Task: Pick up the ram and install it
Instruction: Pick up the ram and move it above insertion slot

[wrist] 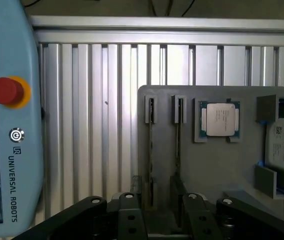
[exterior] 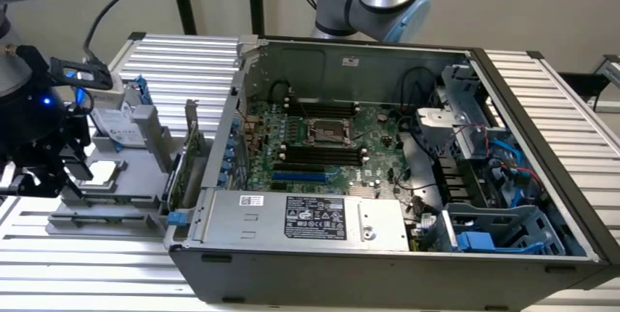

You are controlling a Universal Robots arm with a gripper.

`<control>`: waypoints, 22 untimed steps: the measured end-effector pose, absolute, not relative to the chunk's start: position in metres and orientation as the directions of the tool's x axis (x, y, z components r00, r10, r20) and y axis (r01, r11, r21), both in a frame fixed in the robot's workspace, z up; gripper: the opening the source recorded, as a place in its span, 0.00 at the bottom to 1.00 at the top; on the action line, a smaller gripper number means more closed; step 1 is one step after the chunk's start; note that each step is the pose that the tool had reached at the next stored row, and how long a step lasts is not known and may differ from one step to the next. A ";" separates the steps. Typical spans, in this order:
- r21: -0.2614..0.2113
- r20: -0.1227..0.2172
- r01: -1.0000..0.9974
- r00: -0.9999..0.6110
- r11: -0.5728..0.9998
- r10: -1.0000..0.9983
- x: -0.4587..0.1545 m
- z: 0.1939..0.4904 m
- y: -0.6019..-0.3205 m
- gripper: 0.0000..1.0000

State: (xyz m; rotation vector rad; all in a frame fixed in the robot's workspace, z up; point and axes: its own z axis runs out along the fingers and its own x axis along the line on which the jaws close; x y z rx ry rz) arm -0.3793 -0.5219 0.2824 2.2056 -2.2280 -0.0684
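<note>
Gripper [wrist: 162, 222] partly open (nothing held) over the gray holder's [wrist: 217, 170] slotted edge, with open ribbed table [wrist: 82, 125] beside it

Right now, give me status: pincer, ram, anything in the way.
Pincer open, empty, over gray holder. Ram on edge in holder slot, not gripped. Processor chip beside the slots, apart; nothing blocking.

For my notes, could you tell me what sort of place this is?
Likely a robotics lab bench set up for PC assembly: an open computer case sits on a ribbed metal table, beside a grey tray holding a processor.
</note>
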 end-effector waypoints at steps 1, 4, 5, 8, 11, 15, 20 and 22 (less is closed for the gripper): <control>0.035 -0.027 -0.999 -0.011 0.010 -1.000 -0.379 0.280 -0.522 0.36; 0.035 -0.027 -0.999 -0.011 0.010 -1.000 -0.379 0.275 -0.522 0.36; 0.035 -0.027 -0.999 -0.011 0.010 -1.000 -0.379 0.273 -0.522 0.36; 0.035 -0.027 -0.999 -0.011 0.010 -1.000 -0.379 0.268 -0.522 0.36; 0.035 -0.027 -0.999 -0.010 0.010 -1.000 -0.379 0.262 -0.522 0.36; 0.035 -0.027 -0.999 -0.010 0.009 -1.000 -0.379 0.255 -0.522 0.36; 0.035 -0.027 -0.999 -0.010 0.009 -1.000 -0.379 0.246 -0.522 0.36; 0.035 -0.027 -0.999 -0.010 0.009 -1.000 -0.379 0.242 -0.522 0.36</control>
